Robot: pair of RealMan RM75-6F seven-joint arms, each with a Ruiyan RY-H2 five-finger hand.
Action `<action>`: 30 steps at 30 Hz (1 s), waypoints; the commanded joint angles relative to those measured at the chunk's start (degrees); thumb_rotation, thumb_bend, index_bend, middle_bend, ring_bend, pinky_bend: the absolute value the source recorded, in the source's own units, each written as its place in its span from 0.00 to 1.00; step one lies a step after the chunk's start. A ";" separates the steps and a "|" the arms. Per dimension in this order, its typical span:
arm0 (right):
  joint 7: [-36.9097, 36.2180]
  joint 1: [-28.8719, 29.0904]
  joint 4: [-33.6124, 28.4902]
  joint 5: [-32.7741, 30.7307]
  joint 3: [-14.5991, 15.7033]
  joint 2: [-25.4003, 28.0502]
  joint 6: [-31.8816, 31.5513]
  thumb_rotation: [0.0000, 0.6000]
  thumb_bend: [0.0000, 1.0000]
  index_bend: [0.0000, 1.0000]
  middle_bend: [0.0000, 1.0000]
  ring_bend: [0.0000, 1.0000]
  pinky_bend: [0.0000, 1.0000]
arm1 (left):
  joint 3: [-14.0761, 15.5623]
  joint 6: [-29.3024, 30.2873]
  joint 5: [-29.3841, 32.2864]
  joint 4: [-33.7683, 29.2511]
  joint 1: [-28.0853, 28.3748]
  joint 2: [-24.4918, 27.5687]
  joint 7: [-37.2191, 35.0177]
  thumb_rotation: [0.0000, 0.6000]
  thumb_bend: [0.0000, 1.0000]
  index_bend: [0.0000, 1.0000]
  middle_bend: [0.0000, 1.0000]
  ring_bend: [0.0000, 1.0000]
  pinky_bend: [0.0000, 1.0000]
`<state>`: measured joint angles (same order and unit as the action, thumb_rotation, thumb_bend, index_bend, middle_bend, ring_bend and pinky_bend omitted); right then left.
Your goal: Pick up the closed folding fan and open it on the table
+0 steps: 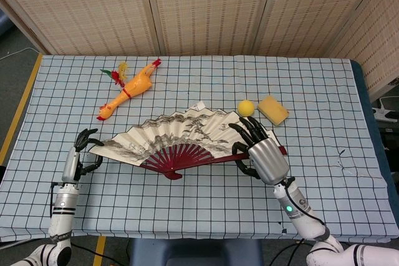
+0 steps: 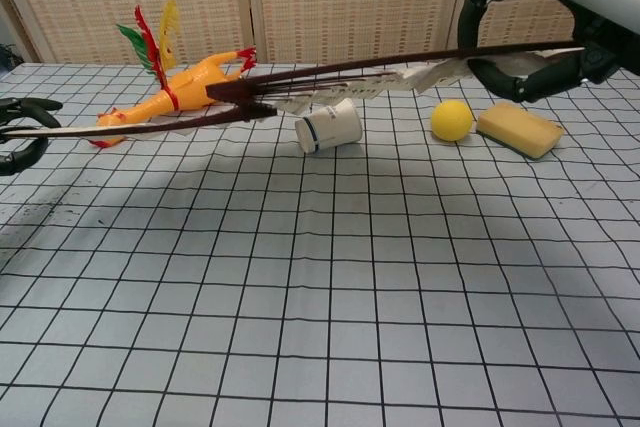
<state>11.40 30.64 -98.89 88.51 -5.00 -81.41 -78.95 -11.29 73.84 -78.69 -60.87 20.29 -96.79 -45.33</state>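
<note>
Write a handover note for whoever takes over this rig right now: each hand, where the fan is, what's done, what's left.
Left hand: pinches the left end of the paper folding fan with dark red ribs.
Right hand: grips the fan's right guard stick.
Fan: spread wide and held level above the checked tablecloth, as the chest view shows.
Done: picked up and opened.
Left: lower the fan onto the cloth and let go, minding the white paper cup that lies under it.

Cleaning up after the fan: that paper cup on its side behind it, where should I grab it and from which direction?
Grip the paper cup around its mid-body, one finger on each curved side, coming down from above. It lies tipped over on the table, open mouth toward the right hand's side, so the rim is awkward. The spread folding fan hangs over it; probably clear that first.
</note>
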 commanded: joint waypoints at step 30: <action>6.81 -11.57 -5.79 -0.69 12.42 18.62 2.02 1.00 0.03 0.00 0.00 0.00 0.00 | 15.18 9.62 -15.56 -7.71 -5.06 15.69 7.47 1.00 0.45 0.00 0.00 0.00 0.08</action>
<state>25.77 24.74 -105.14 82.93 7.66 -63.49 -65.80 1.24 79.66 -90.33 -59.75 16.76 -89.30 -41.60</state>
